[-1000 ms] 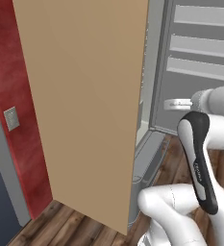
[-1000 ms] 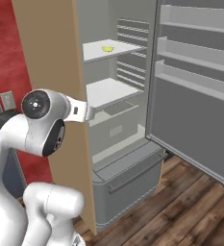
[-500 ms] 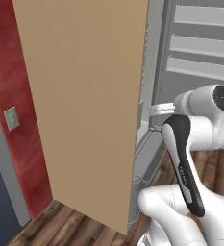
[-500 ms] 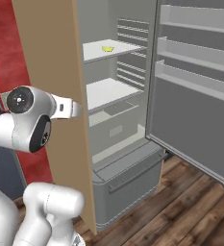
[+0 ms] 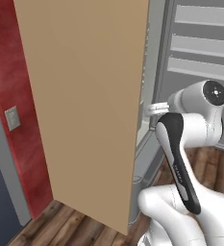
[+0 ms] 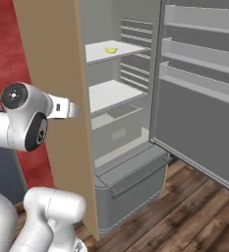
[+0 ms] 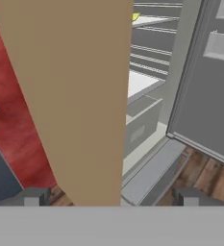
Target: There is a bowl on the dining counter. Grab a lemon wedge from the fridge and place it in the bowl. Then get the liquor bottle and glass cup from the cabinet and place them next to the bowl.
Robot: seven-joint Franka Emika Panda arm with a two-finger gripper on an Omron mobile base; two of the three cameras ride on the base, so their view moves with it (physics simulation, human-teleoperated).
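Wooden floor and a red wall (image 5: 7,72) surround the open fridge (image 6: 130,142), which stands beside a tall tan panel (image 5: 89,105). We see the lemon wedge (image 6: 110,49) lying on the upper white shelf (image 6: 111,51) inside. Our gripper (image 7: 111,197) has its fingers (image 7: 34,196) spread fully apart and holds nothing, well away from the wedge

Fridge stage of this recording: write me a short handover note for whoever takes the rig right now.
Pincer: open, empty, facing the tan side panel beside the fridge.
Fridge: door swung wide open. Lemon wedge lies on the top shelf, untouched.
Done: fridge opened.
Left: reach in past the panel, grab the wedge, carry it to the bowl; then fetch the bottle and cup from the cabinet.
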